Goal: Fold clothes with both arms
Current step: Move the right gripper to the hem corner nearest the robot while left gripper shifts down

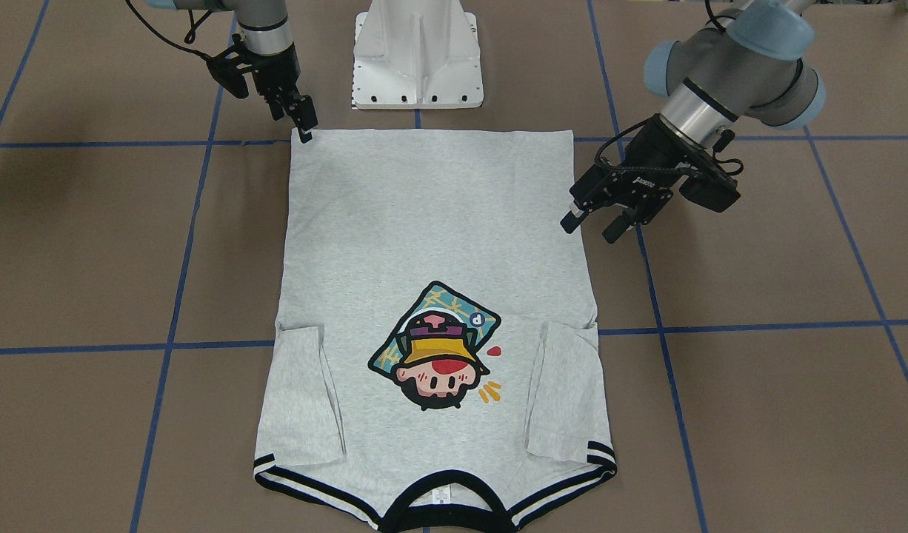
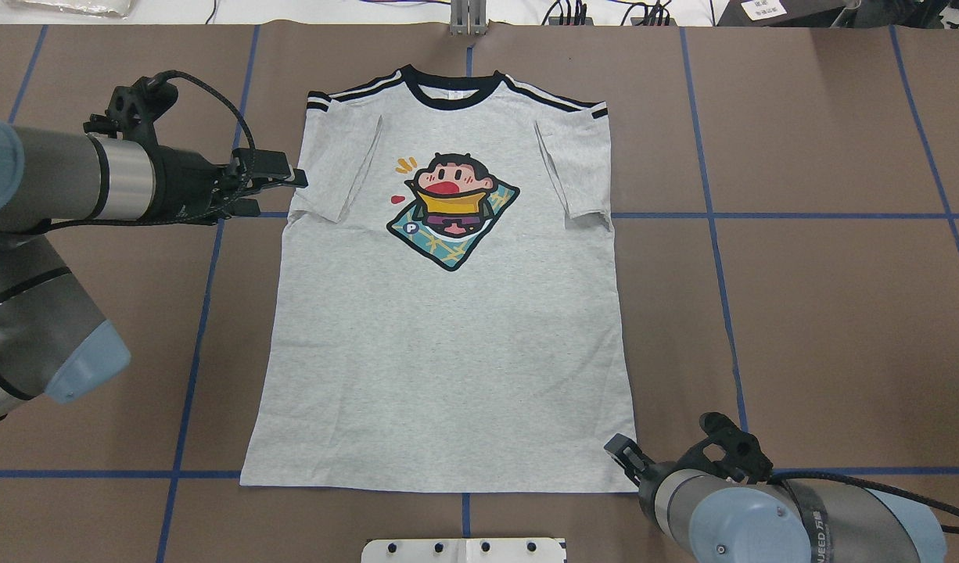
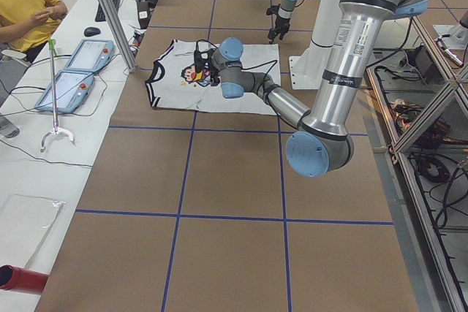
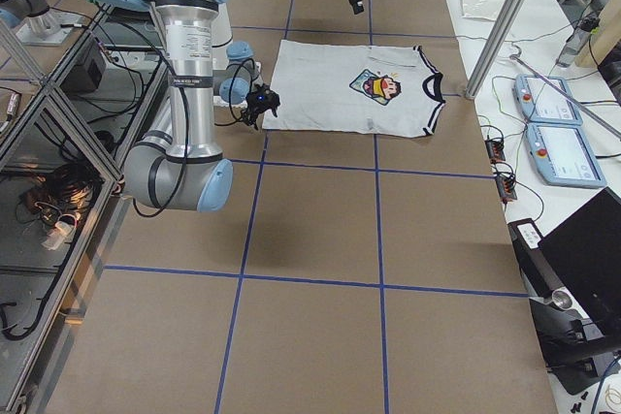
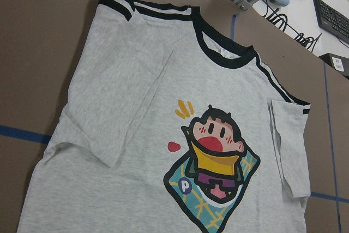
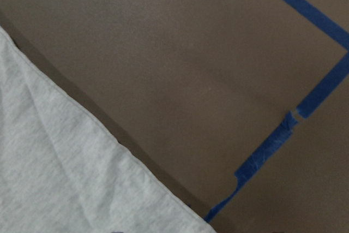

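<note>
Placement looks set up for a two-arm fold. Light heather-grey short-sleeved T-shirt (image 2: 448, 352) w/ black neck trim, striped shoulders and cartoon-head print lies flat, print up, in the middle of the brown paper-covered bench (image 2: 839, 313). The collar is at the far edge from the robot and the hem is nearest the white pedestal (image 1: 417, 52). Both sleeves (image 2: 577, 168) are turned in over the body, so the outline is close to a plain rectangle. My read: sleeve tucks are done and a lengthwise or hem-to-collar fold comes next.

Arms are spread diagonally, prob. so each can take a separate part of the cloth w/o crossing.

Left fingers (image 1: 614, 229) are apart and hold nothing. They sit just beside the shirt's side edge on the robot's left, around armpit level, pointing in at the cloth. Overhead view has the upper tip over the sleeve edge, but contact can't be confirmed. Left wrist view shows the shirt and bench, no fingers.

Right fingers (image 1: 304, 122) point down at the hem corner on the robot's right, tip at or just off the corner (image 1: 294, 135). They're apart; can't tell whether they touch fabric. Right wrist view shows the shirt's side edge running diagonally, w/ bare bench and blue tape (image 6: 305, 102) beside it.
</note>
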Motion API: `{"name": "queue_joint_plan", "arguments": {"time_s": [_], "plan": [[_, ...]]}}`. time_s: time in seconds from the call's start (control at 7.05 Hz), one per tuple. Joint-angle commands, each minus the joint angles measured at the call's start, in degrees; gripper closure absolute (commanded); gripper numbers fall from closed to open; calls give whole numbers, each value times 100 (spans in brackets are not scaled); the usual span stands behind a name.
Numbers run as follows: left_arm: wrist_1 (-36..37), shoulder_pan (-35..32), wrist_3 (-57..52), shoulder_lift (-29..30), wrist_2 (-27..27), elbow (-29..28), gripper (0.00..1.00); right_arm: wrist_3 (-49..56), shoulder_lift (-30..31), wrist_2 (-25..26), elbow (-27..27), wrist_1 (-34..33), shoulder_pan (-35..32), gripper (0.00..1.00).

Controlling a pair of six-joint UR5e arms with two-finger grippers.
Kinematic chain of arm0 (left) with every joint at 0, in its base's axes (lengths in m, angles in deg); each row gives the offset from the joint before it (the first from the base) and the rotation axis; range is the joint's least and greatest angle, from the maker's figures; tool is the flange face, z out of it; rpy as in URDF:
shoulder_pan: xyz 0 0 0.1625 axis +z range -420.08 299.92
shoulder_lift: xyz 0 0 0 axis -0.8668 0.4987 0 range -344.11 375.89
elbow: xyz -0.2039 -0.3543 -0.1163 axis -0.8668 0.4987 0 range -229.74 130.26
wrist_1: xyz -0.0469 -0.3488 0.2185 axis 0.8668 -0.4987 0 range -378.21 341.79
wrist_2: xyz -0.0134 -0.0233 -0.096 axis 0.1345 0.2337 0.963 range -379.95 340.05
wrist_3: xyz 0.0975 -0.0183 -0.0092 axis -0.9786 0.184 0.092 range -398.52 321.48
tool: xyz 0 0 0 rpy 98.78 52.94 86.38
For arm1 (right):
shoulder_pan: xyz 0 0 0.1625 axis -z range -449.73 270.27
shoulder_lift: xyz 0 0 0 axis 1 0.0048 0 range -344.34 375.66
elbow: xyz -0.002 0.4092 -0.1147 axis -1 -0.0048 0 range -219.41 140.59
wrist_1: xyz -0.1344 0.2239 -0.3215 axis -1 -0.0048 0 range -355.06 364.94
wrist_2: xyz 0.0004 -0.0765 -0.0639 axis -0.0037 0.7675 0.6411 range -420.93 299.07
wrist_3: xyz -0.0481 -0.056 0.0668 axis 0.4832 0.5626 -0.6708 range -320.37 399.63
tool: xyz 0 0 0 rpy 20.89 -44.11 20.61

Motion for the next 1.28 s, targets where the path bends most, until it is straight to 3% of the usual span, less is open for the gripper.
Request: {"name": "queue_joint_plan", "arguments": {"time_s": [0.0, 0.28, 0.71, 1.13], "plan": [[11, -6, 22, -32, 7, 55, 1, -50, -12, 26, -70, -9, 154, 9], [2, -15, 13, -111, -45, 64, 1, -50, -21, 26, -114, 0, 190, 12], [-24, -24, -30, -340, -63, 188, 1, -50, -29, 35, -123, -9, 190, 37], [-42, -24, -48, -419, -63, 196, 1, -50, -38, 87, -158, -9, 190, 41]]}}
